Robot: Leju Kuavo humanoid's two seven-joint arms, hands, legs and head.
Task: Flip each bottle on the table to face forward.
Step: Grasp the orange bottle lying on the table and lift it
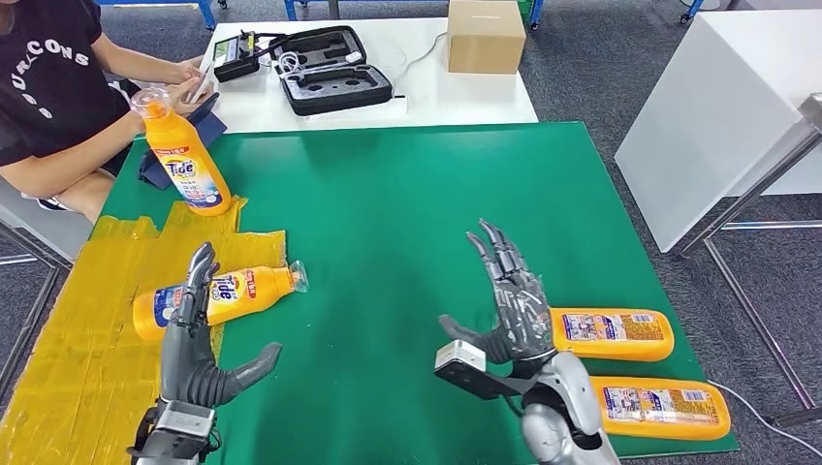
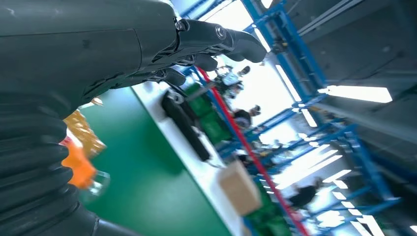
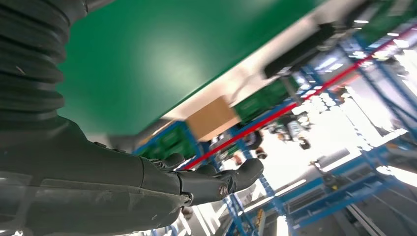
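Observation:
Several orange Tide bottles are on the green table (image 1: 388,213). One bottle (image 1: 184,155) stands upright at the far left. Another bottle (image 1: 237,291) lies on its side with its front label up; a blurred part of it (image 2: 78,164) appears in the left wrist view. My left hand (image 1: 199,344) hovers open just beside it, fingers (image 2: 216,39) stretched out. Two more bottles (image 1: 611,332) (image 1: 664,405) lie at the near right with back labels up. My right hand (image 1: 504,310) is open just left of them, fingers (image 3: 211,182) extended.
Yellow tape (image 1: 87,329) covers the table's left part. A person in black (image 1: 48,87) sits at the far left. Behind the green table a white table (image 1: 426,92) carries a black case (image 1: 325,68) and a cardboard box (image 1: 485,34). A white counter (image 1: 727,107) stands at the right.

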